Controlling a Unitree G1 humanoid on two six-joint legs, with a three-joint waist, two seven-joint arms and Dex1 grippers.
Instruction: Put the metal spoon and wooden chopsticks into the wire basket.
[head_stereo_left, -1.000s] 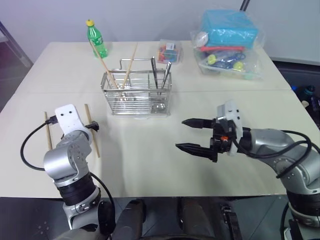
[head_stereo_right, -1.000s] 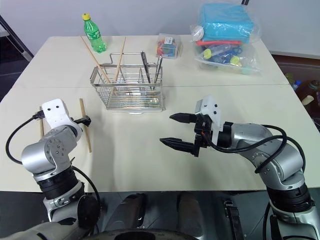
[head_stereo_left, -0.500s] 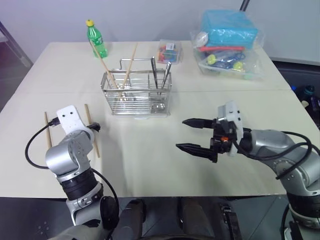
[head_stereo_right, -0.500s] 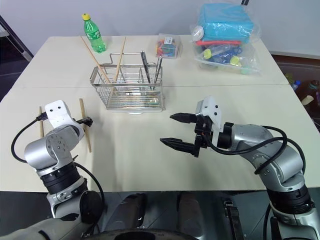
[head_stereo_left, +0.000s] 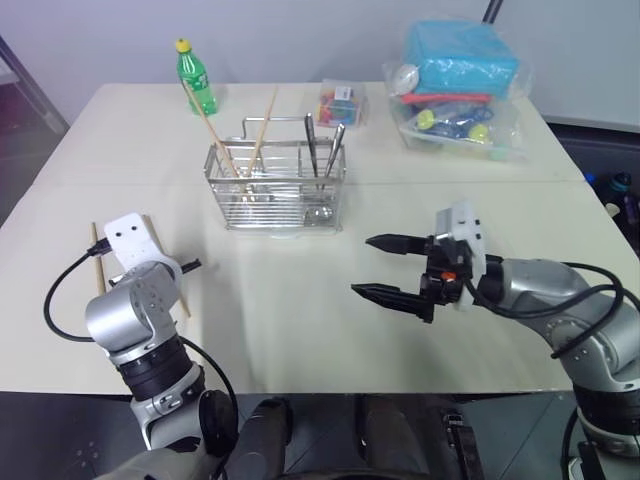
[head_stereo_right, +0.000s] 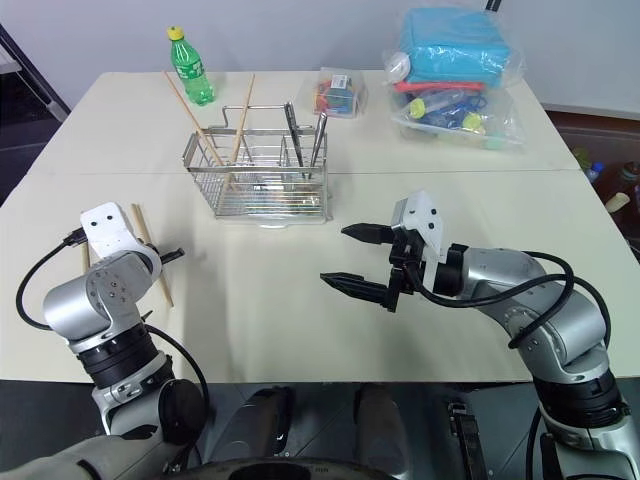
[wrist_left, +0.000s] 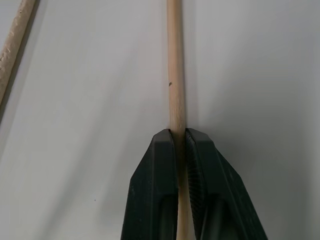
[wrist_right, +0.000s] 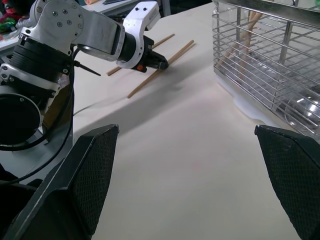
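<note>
My left gripper (head_stereo_left: 188, 266) is shut on one wooden chopstick (wrist_left: 175, 75) that lies on the table at the near left. In the left wrist view the stick runs straight out from between the two black fingers (wrist_left: 154, 185). A second chopstick (head_stereo_left: 96, 250) lies on the table just left of it. The wire basket (head_stereo_left: 275, 186) stands mid-table with two more chopsticks (head_stereo_left: 212, 128) leaning in its left end. Slim metal handles (head_stereo_left: 334, 144) stand in its right end, and a shiny spoon bowl (head_stereo_left: 318, 211) shows at the bottom. My right gripper (head_stereo_left: 362, 266) hovers open and empty at the right.
A green bottle (head_stereo_left: 193, 76) stands at the far left of the table. A clear box of coloured items (head_stereo_left: 340, 103) and a plastic bag with a blue bundle (head_stereo_left: 460, 85) sit behind the basket. Bare tabletop (head_stereo_left: 290, 300) lies between the two grippers.
My left gripper has shut on the chopstick. The stick's far end has swung a little to the left. The right arm has stayed where it was.
</note>
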